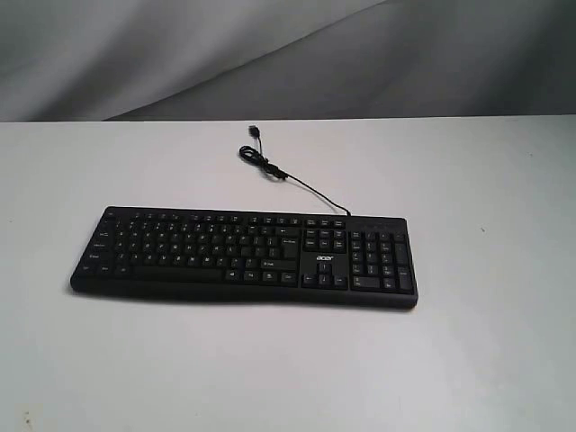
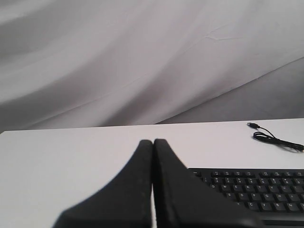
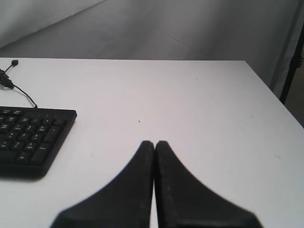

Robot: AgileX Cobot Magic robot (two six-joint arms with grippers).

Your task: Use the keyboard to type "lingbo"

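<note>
The long black keyboard lies flat on the white table, number pad to the right, white "acer" logo above the arrow keys. Its thin black cable curls away behind it to a loose plug. Neither arm shows in the exterior view. In the left wrist view my left gripper is shut on nothing, above bare table beside the keyboard's letter end. In the right wrist view my right gripper is shut and empty, off the keyboard's number-pad end.
The white table runs wide around the keyboard, with its far edge against a draped grey backdrop. A dark stand rises past the table's edge in the right wrist view.
</note>
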